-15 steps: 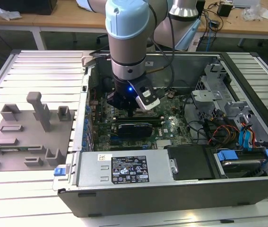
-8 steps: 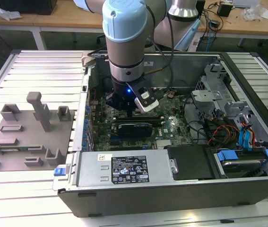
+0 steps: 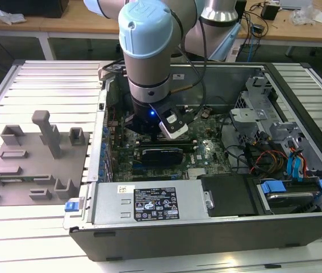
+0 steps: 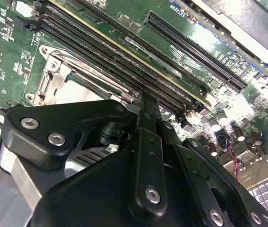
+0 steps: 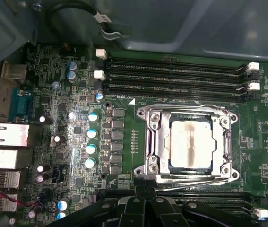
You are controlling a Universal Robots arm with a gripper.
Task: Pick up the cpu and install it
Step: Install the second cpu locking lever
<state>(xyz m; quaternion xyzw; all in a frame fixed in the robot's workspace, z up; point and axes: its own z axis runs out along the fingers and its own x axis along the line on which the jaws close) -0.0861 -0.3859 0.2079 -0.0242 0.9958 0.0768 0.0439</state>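
The small square cpu with its silvery-grey metal top (image 5: 190, 144) lay seated in the silver metal-framed motherboard socket (image 5: 149, 142), as the first wrist view showed, with rows of long black memory slots (image 5: 171, 75) close on one side and another row touching the frame's opposite edge. Small blue-capped capacitors (image 5: 92, 139) stood just beside the socket's other flank. The black gripper (image 5: 145, 203) hung over the green motherboard (image 3: 206, 153) near the socket, touching nothing; its fingers were pressed together, and nothing lay between them. In the exterior view the grey-and-blue arm (image 3: 149, 57) reached down inside the open grey computer case (image 3: 206, 227), walled in by drive cages and cables toward the exterior view's right. A grey plastic tray with upright blocks (image 3: 33, 162) sat outside, on the exterior view's left.
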